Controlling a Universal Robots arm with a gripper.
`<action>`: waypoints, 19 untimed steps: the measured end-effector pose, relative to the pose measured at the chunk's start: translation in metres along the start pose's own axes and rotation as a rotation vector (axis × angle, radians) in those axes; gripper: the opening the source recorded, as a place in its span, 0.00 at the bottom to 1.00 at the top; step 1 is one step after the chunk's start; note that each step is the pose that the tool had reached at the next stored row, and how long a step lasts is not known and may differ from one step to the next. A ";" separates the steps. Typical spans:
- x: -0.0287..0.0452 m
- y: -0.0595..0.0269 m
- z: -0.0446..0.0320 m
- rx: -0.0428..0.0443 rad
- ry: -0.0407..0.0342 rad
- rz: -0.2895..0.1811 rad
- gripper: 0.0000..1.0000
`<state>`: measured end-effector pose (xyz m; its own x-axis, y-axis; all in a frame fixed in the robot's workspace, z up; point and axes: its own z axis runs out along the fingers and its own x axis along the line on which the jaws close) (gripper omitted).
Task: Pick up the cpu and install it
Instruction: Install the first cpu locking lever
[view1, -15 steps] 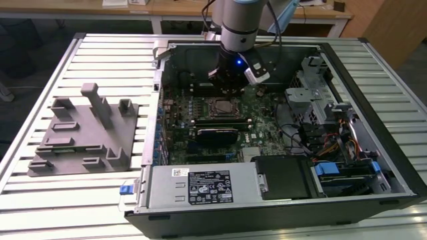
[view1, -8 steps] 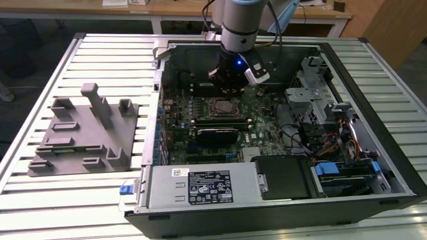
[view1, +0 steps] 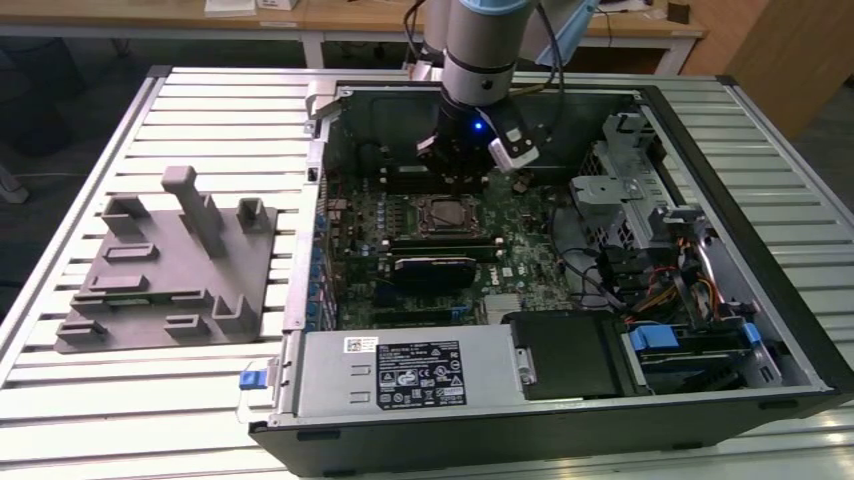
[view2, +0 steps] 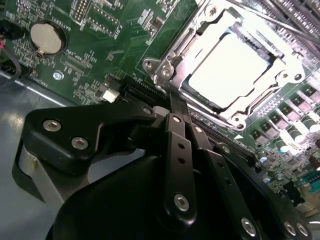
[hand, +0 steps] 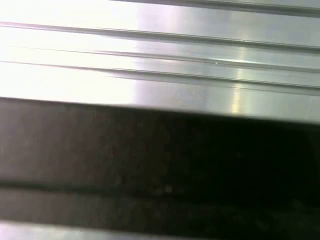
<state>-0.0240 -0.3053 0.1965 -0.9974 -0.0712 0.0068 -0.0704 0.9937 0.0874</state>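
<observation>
The cpu (view2: 225, 67) lies flat in the motherboard socket, its pale silver top glaring inside the metal socket frame (view2: 165, 70). In the exterior view that socket (view1: 447, 213) sits mid-board in the open computer case. My gripper (view2: 173, 102) hangs just beside the socket, apart from the chip. Its black fingers (view2: 176, 130) are drawn together with nothing between them. In the exterior view the gripper (view1: 451, 182) is low inside the case, just behind the socket.
A grey plastic fixture (view1: 174, 265) with upright posts stands on the slatted metal table (view1: 200, 90) at the exterior view's left. Inside the case are a power supply (view1: 400, 372), drive cages (view1: 627, 190) and cables (view1: 667, 290). The first wrist view has table slats (hand: 160, 55) and a dark band (hand: 160, 160).
</observation>
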 end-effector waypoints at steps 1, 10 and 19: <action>0.0000 0.0000 -0.0001 -0.0015 -0.0001 0.000 0.11; 0.0001 0.0009 -0.0124 -0.0022 -0.0001 0.000 0.11; 0.0007 -0.0071 -0.0132 -0.0026 -0.0001 0.000 0.11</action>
<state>-0.0240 -0.3135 0.2090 -0.9974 -0.0714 0.0067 -0.0706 0.9934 0.0900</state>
